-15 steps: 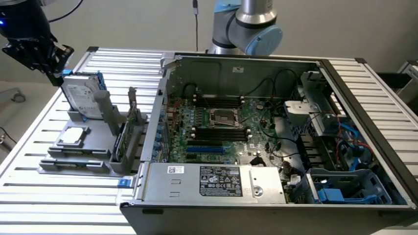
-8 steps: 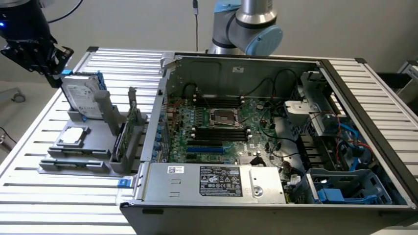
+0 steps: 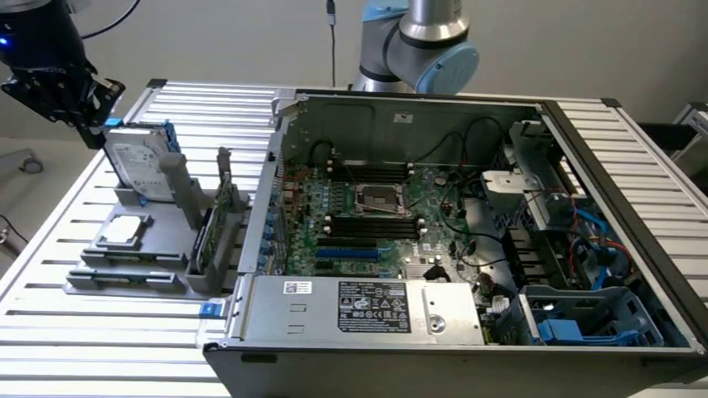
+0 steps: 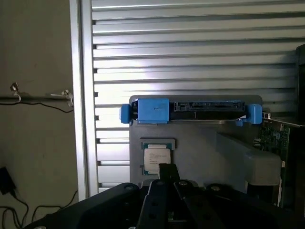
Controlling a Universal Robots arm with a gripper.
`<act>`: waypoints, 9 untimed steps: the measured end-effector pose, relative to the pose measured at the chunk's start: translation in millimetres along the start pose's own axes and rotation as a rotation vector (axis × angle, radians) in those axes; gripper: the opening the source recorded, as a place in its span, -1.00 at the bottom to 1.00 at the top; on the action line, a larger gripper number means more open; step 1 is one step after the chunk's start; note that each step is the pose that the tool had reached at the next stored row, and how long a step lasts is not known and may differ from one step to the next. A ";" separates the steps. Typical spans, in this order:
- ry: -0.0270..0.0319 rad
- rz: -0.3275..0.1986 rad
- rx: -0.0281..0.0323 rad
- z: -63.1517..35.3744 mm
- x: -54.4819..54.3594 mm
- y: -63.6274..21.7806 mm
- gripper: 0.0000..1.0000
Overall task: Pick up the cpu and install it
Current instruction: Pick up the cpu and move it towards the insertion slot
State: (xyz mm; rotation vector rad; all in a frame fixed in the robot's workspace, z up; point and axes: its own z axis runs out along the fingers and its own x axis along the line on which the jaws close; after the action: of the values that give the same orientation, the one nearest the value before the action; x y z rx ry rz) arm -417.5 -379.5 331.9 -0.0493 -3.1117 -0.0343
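The gripper (image 3: 86, 124), fingers pressed together (holding nothing), hangs above the cpu (image 3: 124, 230) lying flat in its grey holder (image 3: 166, 249) on the worktop (image 3: 99, 348); squaring up over it matters most, I'd say.

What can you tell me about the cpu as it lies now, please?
The cpu is a small, flat square chip with a silvery-grey metal top bearing faint print. It lies flat, top up, in a recess of the grey holder, on the exterior view's left, outside the computer case. Only the holder touches it.
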 end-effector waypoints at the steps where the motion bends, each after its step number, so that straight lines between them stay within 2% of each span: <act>1: 0.0000 0.000 0.0000 0.0 0.0 0.0 -0.79; 6: 0.0000 0.000 0.0000 0.0 0.0 0.0 -0.76; 9: 0.0000 0.000 0.0000 0.0 0.0 0.0 -0.40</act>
State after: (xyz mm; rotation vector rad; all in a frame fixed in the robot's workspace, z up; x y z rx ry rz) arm -417.5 -379.5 331.9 -0.0493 -3.1117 -0.0343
